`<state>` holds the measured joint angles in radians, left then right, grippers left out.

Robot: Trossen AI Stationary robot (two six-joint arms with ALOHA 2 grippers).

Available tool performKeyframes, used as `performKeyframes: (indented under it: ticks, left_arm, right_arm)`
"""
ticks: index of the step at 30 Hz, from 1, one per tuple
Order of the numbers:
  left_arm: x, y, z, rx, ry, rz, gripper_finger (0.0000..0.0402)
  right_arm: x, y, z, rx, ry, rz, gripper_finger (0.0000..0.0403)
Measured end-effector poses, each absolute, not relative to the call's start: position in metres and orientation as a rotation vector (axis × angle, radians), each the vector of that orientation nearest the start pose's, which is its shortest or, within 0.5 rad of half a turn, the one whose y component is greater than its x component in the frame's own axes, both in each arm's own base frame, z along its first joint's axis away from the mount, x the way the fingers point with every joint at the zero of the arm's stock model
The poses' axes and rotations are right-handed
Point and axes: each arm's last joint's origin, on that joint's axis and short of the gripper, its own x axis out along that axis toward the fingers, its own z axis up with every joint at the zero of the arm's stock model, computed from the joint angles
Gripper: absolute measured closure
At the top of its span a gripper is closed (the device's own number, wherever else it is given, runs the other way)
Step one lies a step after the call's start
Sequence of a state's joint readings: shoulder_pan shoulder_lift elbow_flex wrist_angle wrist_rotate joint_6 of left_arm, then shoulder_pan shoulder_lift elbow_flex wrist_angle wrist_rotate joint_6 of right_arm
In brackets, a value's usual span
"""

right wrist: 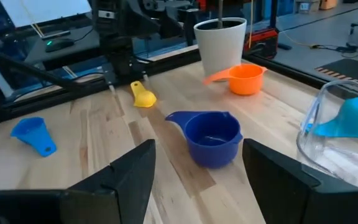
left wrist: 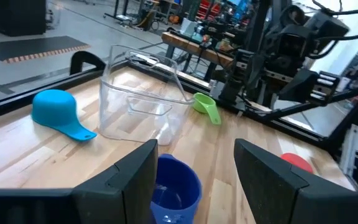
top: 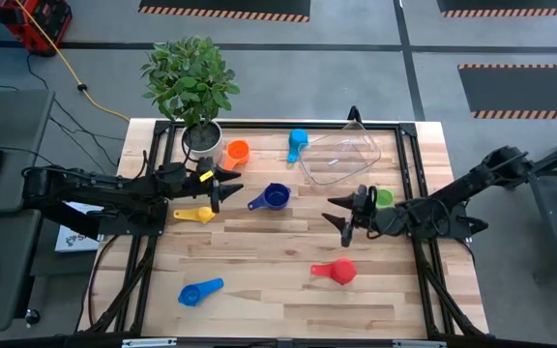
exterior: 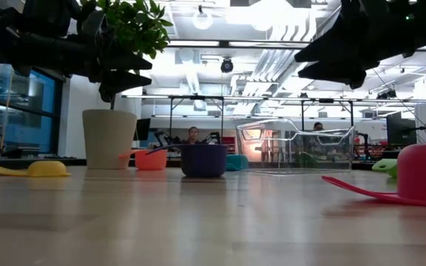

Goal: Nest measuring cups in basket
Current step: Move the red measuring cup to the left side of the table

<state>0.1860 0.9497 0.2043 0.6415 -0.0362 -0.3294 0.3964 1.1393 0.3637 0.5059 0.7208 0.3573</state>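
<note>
The dark blue measuring cup [top: 273, 197] stands upright on the table between my two grippers. My left gripper [top: 228, 184] hovers open to its left and my right gripper [top: 337, 211] hovers open to its right; both point at it. In the left wrist view the dark blue cup [left wrist: 176, 186] shows between the open fingers, below them. The clear basket [top: 341, 153] sits at the far right. The orange cup [top: 236, 152], light blue cup [top: 297, 143], yellow cup [top: 196, 214], green cup [top: 383, 197], red cup [top: 337, 272] and a mid-blue cup [top: 199, 292] lie scattered on the table.
A white plant pot [top: 201, 137] with a leafy plant stands at the far left corner, close to the orange cup. The light blue cup lies mouth down just left of the basket. Bare wood lies in the middle and along the near edge between the red and mid-blue cups.
</note>
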Motion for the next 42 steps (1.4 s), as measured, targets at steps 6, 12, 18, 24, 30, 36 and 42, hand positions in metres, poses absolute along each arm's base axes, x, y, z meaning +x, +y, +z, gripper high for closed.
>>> performKeyframes:
  ticks: [6, 12, 18, 24, 30, 36, 42]
  left_arm:
    - [0.180, 0.035, 0.186, -0.342, 0.068, 0.245, 0.0200]
    - [0.180, 0.034, 0.184, -0.345, 0.087, 0.246, 0.0200]
    - [0.180, 0.034, 0.184, -0.345, 0.088, 0.247, 0.0200]
    - [0.180, 0.034, 0.184, -0.340, 0.089, 0.246, 0.0200]
    - [0.180, 0.034, 0.184, -0.331, 0.091, 0.243, 0.0200]
    - [0.180, 0.034, 0.182, -0.347, 0.110, 0.242, 0.0200]
    - [0.180, 0.034, 0.182, -0.347, 0.110, 0.242, 0.0200]
  right_arm:
    - [0.205, 0.060, 0.191, 0.215, 0.159, -0.385, 0.0171]
    - [0.206, 0.061, 0.192, 0.282, 0.167, -0.323, 0.0171]
    - [0.221, 0.077, 0.203, 0.415, 0.439, -0.094, 0.0171]
    - [0.261, 0.095, 0.201, 0.242, 0.763, -0.047, 0.0171]
    - [0.299, 0.109, 0.193, 0.230, 1.084, 0.119, 0.0171]
    - [0.325, 0.120, 0.181, 0.200, 1.229, 0.236, 0.0171]
    - [0.331, 0.123, 0.171, 0.195, 1.293, 0.244, 0.0171]
